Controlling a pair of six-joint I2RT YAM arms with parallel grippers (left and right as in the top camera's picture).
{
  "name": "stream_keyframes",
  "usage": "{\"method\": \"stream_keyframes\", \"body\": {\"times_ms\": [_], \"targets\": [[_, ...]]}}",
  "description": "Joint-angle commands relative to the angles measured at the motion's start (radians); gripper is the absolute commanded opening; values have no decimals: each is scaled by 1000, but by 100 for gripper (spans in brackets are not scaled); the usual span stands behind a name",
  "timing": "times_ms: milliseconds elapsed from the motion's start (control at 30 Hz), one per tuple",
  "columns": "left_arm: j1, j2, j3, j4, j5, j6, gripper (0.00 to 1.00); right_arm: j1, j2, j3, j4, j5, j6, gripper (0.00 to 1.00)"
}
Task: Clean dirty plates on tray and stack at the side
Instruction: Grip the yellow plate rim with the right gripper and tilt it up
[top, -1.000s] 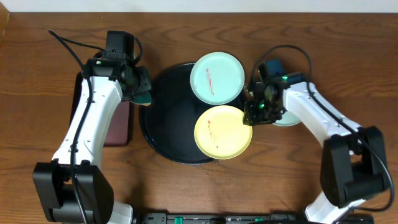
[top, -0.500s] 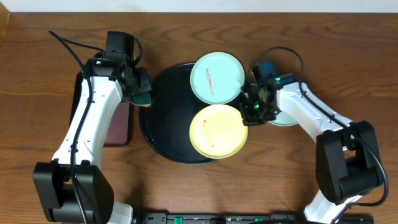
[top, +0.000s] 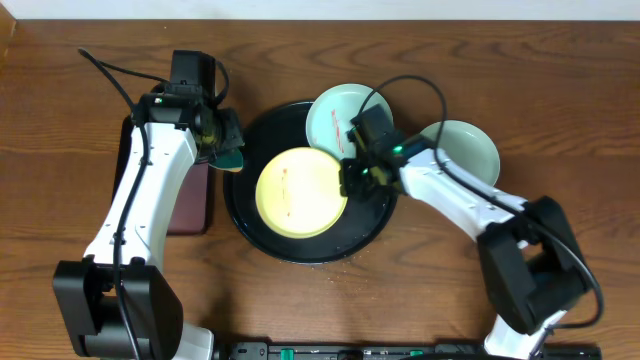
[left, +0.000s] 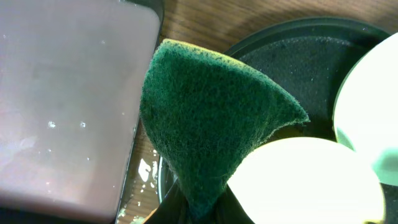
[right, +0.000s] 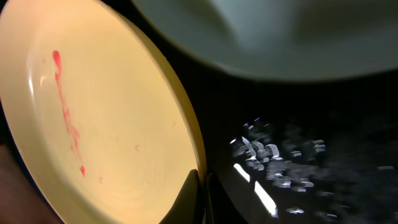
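Observation:
The pale yellow plate (top: 298, 192) with thin red smears lies in the middle of the round black tray (top: 262, 240). My right gripper (top: 352, 180) is shut on its right rim; the wrist view shows the fingers (right: 202, 196) pinching the yellow plate's edge (right: 93, 118). A mint-blue plate (top: 330, 115) with a red smear rests on the tray's back rim, partly under my right arm. A second mint-blue plate (top: 468, 150) lies on the table to the right. My left gripper (top: 228, 152) is shut on a green scouring pad (left: 211, 124) at the tray's left edge.
A dark maroon rectangular tray (top: 190, 205) lies left of the black tray, under my left arm; it shows wet in the left wrist view (left: 68, 93). Water droplets glisten on the black tray (right: 280, 162). Bare wooden table surrounds everything.
My right gripper has dragged the yellow plate leftward from the tray's right edge to its middle. The mint-blue plate on the right table is now uncovered. The left arm has not moved.

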Motion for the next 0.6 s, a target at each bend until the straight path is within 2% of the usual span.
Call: {"method": "stream_keyframes", "body": {"times_ms": [0, 233, 300, 367, 467, 567], "targets": [[2, 0, 5, -12, -9, -9, 7, 26, 51, -2, 0, 5, 61, 1], [2, 0, 5, -30, -8, -9, 7, 24, 58, -1, 4, -8, 54, 1], [2, 0, 5, -35, -5, -8, 7, 23, 60, -1, 12, -7, 42, 7], [2, 0, 4, -41, 42, 42, 7, 22, 60, -2, 21, 9, 39, 14], [2, 0, 5, -50, 117, 118, 8, 22, 75, -1, 31, 14, 39, 15], [2, 0, 5, -74, 138, 141, 7, 18, 93, -1, 34, -3, 39, 9]]}}
